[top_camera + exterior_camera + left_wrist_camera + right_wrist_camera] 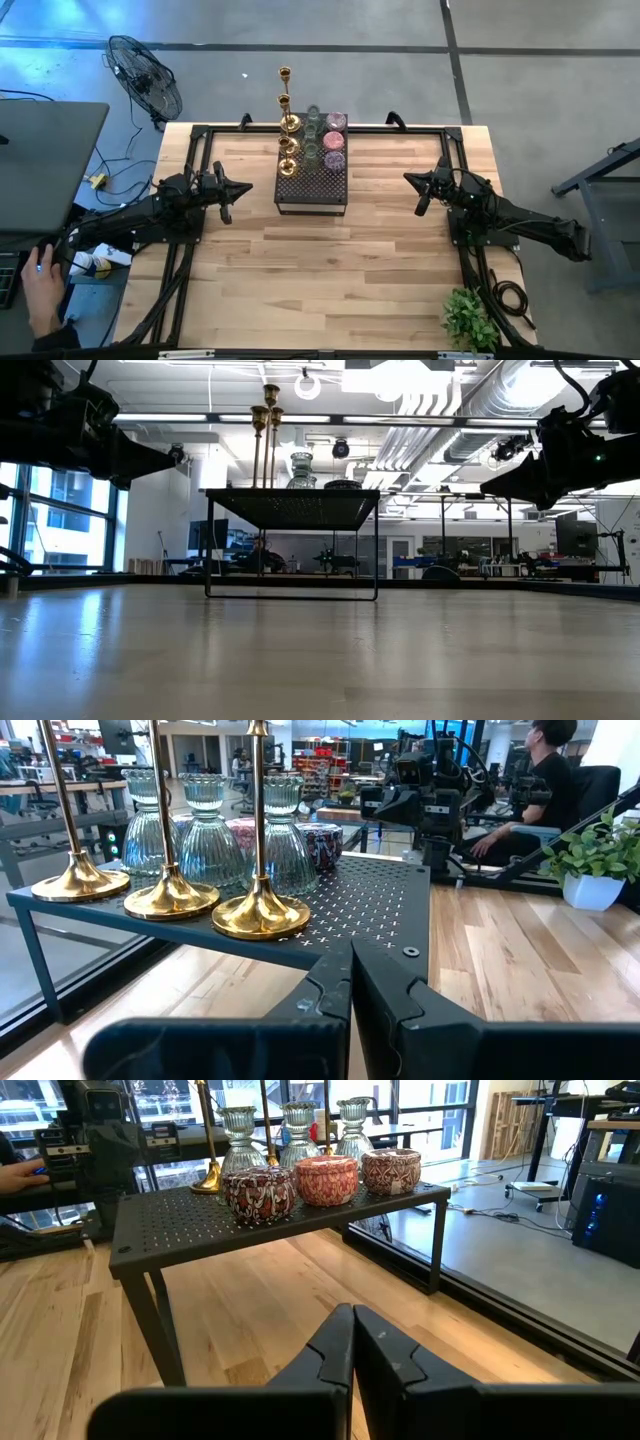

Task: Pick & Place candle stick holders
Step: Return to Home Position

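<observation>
Three gold candlesticks (260,910) with round bases stand in a row on a dark perforated metal shelf (312,180) at the table's far middle. Beside them stand three clear green ribbed glass holders (213,845) and three stubby patterned cups, pink to purple (325,1180). My left gripper (243,187) hovers shut and empty left of the shelf, pointing at it. My right gripper (410,180) hovers shut and empty right of the shelf, pointing at it.
A leafy green plant (468,320) sits at the table's near right corner. A black frame (200,135) runs along the table's edges. A person's hand (40,270) shows off the table at the left, and a person sits beyond the table (540,780).
</observation>
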